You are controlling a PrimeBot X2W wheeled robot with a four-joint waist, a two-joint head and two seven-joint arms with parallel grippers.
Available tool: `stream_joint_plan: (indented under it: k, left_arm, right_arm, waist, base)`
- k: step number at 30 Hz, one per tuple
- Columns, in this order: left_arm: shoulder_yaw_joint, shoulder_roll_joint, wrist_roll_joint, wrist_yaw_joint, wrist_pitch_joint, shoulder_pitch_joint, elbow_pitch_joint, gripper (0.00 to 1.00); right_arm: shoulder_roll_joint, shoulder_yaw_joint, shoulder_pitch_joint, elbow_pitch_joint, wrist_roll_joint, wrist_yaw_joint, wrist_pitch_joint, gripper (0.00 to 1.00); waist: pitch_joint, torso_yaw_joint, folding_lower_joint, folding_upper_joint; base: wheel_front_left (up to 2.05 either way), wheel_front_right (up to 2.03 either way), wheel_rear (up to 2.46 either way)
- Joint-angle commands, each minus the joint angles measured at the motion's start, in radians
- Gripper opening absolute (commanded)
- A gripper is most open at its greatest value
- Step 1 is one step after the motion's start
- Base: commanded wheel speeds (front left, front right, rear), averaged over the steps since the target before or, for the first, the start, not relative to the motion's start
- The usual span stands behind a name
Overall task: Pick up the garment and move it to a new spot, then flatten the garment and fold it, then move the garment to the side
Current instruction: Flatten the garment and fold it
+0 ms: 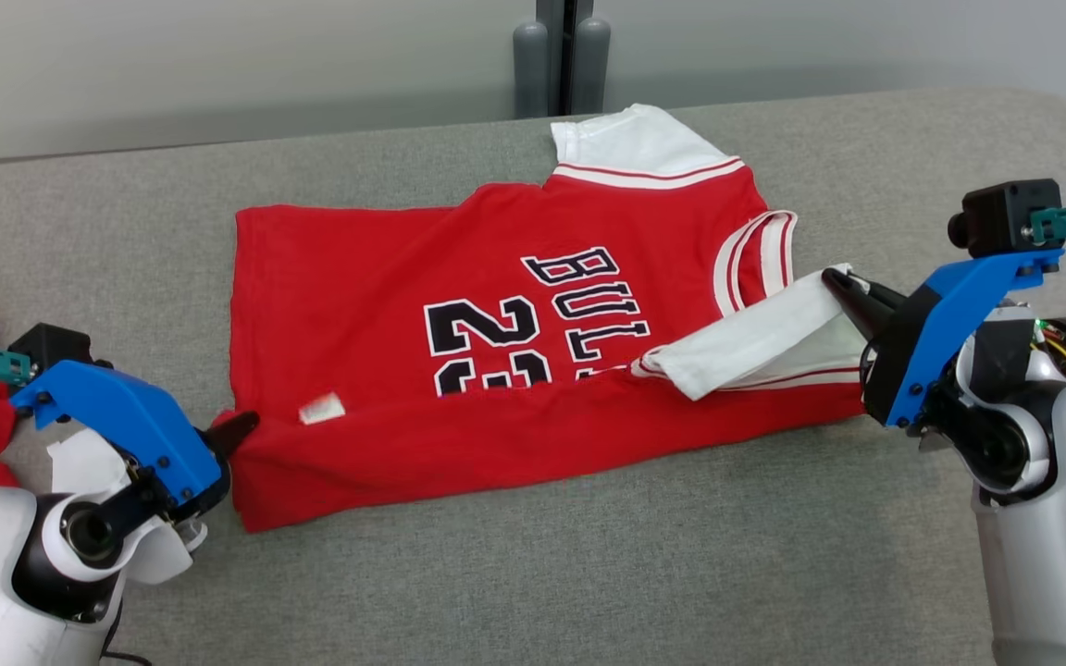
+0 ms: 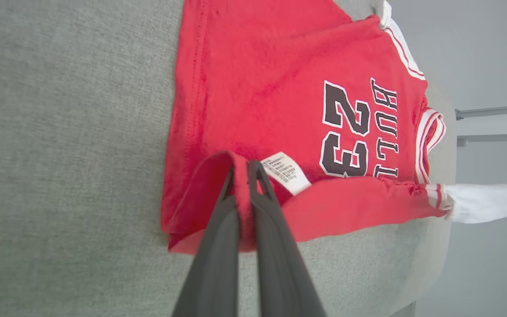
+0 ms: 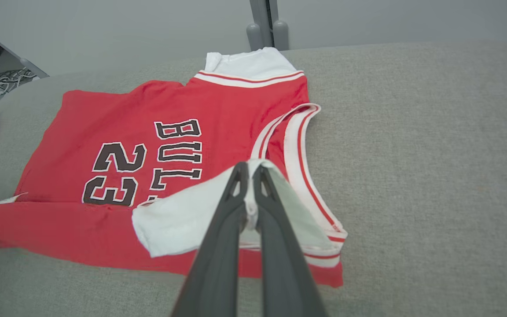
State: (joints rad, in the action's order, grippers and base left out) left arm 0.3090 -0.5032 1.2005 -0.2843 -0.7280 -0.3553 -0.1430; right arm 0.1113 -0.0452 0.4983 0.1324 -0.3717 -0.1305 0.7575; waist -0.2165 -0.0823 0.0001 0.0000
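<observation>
The red, white-sleeved jersey (image 1: 357, 305) is spread mid-way on the grey cloth-covered table (image 1: 681, 573) and judged part-folded. Its hem (image 1: 260, 467) is pinched at eight o'clock by the left gripper (image 1: 239, 429), its white sleeve (image 1: 755, 347) at three by the right gripper (image 1: 843, 282). Further folding and moving aside are left.

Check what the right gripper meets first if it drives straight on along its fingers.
The right gripper, shut on the white fabric sleeve, points at the white-and-red striped neckline trim of the red basketball jersey; that trim likely comes first. Height above the cloth is unclear, so it might pass over.
</observation>
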Motion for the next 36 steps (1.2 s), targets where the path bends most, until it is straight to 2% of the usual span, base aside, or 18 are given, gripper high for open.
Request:
stream_joint_plan:
  k: [1, 9, 10, 11, 12, 13, 21, 27, 30, 36]
  left_arm:
    - [-0.004, 0.003, -0.006, 0.002, 0.007, -0.019, -0.006, 0.0]
    - [0.007, 0.025, -0.033, 0.036, 0.046, -0.082, -0.089, 0.0]
    - [0.006, 0.028, -0.031, 0.039, 0.051, -0.085, -0.094, 0.0]
    - [0.002, 0.032, -0.028, 0.041, 0.057, -0.089, -0.101, 0.11]
    - [-0.001, 0.033, -0.031, 0.046, 0.067, -0.093, -0.107, 0.46]
    - [-0.003, 0.034, -0.038, 0.049, 0.079, -0.097, -0.115, 1.0]
    - [-0.002, 0.048, -0.05, 0.08, 0.132, -0.076, -0.155, 1.0]
    - [0.027, 0.039, -0.151, 0.113, 0.28, -0.008, -0.125, 1.0]
    - [0.033, 0.065, -0.187, 0.106, 0.374, 0.05, -0.106, 1.0]
    - [0.074, 0.109, -0.262, 0.078, 0.501, 0.151, -0.071, 1.0]
  right_arm:
    - [0.003, 0.002, 0.02, 0.009, 0.003, -0.001, -0.009, 0.0]
    - [0.016, 0.022, 0.073, 0.105, 0.011, -0.001, -0.083, 0.0]
    - [0.016, 0.03, 0.079, 0.108, 0.005, -0.001, -0.094, 0.07]
    - [0.012, 0.031, 0.083, 0.113, -0.004, -0.001, -0.106, 1.0]
    - [0.012, 0.033, 0.086, 0.117, -0.008, -0.001, -0.119, 1.0]
    - [0.012, 0.042, 0.091, 0.121, -0.014, -0.001, -0.131, 1.0]
    - [0.035, 0.073, 0.098, 0.153, -0.029, -0.001, -0.245, 1.0]
    - [0.061, 0.046, 0.025, 0.146, -0.007, -0.001, -0.234, 1.0]
    - [0.064, 0.0, -0.029, 0.129, 0.027, -0.001, -0.202, 1.0]
    - [0.024, -0.115, -0.129, 0.105, 0.103, -0.001, -0.172, 1.0]
  waist:
    - [-0.008, 0.003, -0.0001, 0.0]
    - [-0.045, 0.006, -0.0001, 0.0]
    - [-0.046, 0.006, -0.0001, 0.0]
    - [-0.048, 0.005, -0.0001, 0.0]
    - [-0.049, 0.005, -0.0001, 0.0]
    - [-0.05, 0.005, -0.0001, 0.0]
    - [-0.024, 0.013, -0.0001, 0.0]
    - [0.005, 0.027, -0.0001, 0.0]
    - [0.017, 0.036, -0.0001, 0.0]
    - [0.018, 0.054, -0.0001, 0.0]
  base:
    - [0.0, 0.0, 0.0]
    - [0.0, 0.0, 0.0]
    - [0.0, 0.0, 0.0]
    - [0.0, 0.0, 0.0]
    - [0.0, 0.0, 0.0]
    - [0.0, 0.0, 0.0]
    - [0.0, 0.0, 0.0]
    - [0.0, 0.0, 0.0]
    - [0.0, 0.0, 0.0]
    - [0.0, 0.0, 0.0]
